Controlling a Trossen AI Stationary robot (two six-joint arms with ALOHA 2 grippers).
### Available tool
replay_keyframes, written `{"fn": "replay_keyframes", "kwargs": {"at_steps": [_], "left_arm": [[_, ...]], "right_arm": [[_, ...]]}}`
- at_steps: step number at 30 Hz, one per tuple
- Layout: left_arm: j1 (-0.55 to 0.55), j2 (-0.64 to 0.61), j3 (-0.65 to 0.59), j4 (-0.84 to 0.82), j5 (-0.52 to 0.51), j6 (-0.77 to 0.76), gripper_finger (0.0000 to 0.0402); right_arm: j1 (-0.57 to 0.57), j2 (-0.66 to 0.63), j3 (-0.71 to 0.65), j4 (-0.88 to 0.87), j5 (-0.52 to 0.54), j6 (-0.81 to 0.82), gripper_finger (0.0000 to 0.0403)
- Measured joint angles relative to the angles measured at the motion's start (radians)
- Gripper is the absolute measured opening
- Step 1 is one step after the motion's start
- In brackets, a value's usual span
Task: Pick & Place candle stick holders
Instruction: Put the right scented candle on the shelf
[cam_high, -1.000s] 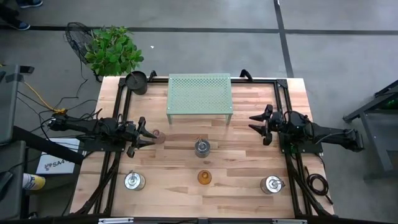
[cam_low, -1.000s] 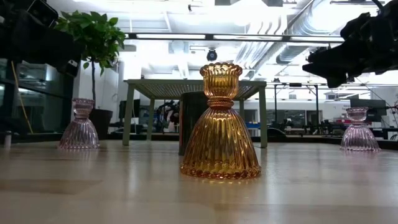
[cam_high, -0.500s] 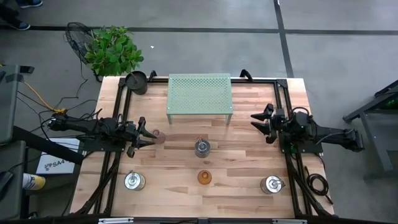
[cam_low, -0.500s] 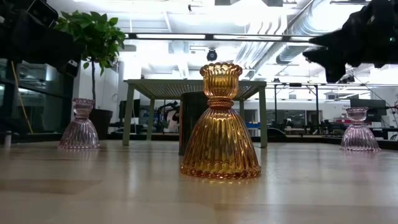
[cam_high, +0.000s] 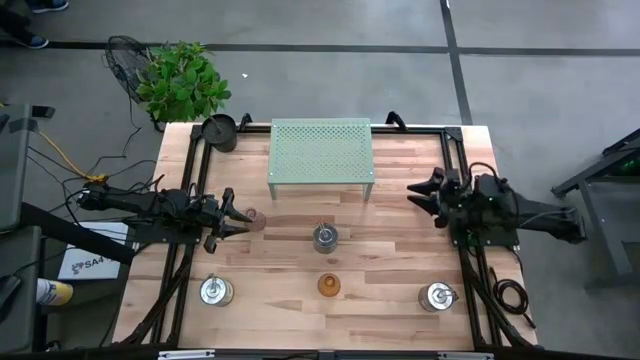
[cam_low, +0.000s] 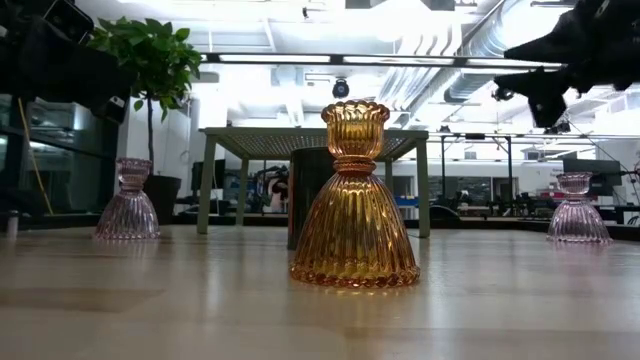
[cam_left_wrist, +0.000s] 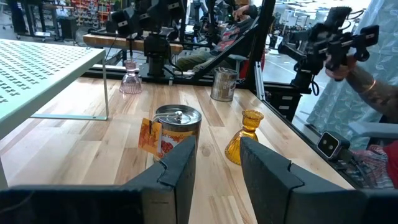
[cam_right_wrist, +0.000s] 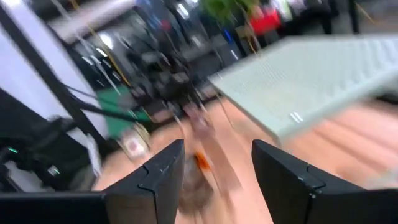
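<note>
High view: the left gripper (cam_high: 240, 221) sits over the left side of the wooden table (cam_high: 400, 270), its jaws spread, with a pale pink glass holder (cam_high: 251, 216) lying just at their tips, seemingly between them. Beyond the jaws stands a silvery metal can (cam_high: 324, 237). To 1 side of the jaws are a second silvery can (cam_high: 215, 290) and the amber glass holder (cam_high: 329, 285). The right gripper (cam_high: 427, 195) is over the right edge, jaws apart and holding nothing; a third silvery can (cam_high: 438, 296) stands well off to its side. A green perforated shelf (cam_high: 321, 151) stands at the table's far middle, a black pot (cam_high: 220, 131) at the far left corner, a plant (cam_high: 180, 80) growing from it.

Low view: the amber holder (cam_low: 354, 198) stands upright in the middle, 1 pink holder (cam_low: 128, 203) upright far left, a second pink holder (cam_low: 575, 212) upright far right. The right gripper (cam_low: 545, 82) hangs high above that second pink holder, clear of it.

Left wrist view: ahead of the 2 spread fingers (cam_left_wrist: 179, 168) stand the metal can (cam_left_wrist: 177, 129), the amber holder (cam_left_wrist: 244, 137) beside it, another silvery can (cam_left_wrist: 224, 84) and the far pink holder (cam_left_wrist: 130, 82).

Right wrist view: blurred; the fingers (cam_right_wrist: 155, 180) stand apart with nothing between them, the green shelf (cam_right_wrist: 317, 74) ahead.
</note>
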Motion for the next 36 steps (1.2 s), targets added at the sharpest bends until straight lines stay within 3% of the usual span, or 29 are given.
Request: {"fn": "replay_keyframes", "kwargs": {"at_steps": [5, 14, 20, 25, 36], "left_arm": [[0.000, 0.000, 0.000, 0.000, 0.000, 0.000, 0.0124], [0.000, 0.000, 0.000, 0.000, 0.000, 0.000, 0.0124], [0.000, 0.000, 0.000, 0.000, 0.000, 0.000, 0.0124], [0.000, 0.000, 0.000, 0.000, 0.000, 0.000, 0.0124], [0.000, 0.000, 0.000, 0.000, 0.000, 0.000, 0.0124]], "right_arm": [[0.000, 0.120, 0.214, -0.334, -0.006, 0.088, 0.0183], [0.000, 0.466, 0.577, -0.837, -0.172, 0.096, 0.0183], [0.075, 0.626, 0.751, -1.148, -0.154, 0.099, 0.0183], [0.212, 0.659, 0.778, -1.250, -0.114, 0.230, 0.0183], [0.619, 0.673, 0.669, -1.179, -0.091, 0.564, 0.0183]]}}
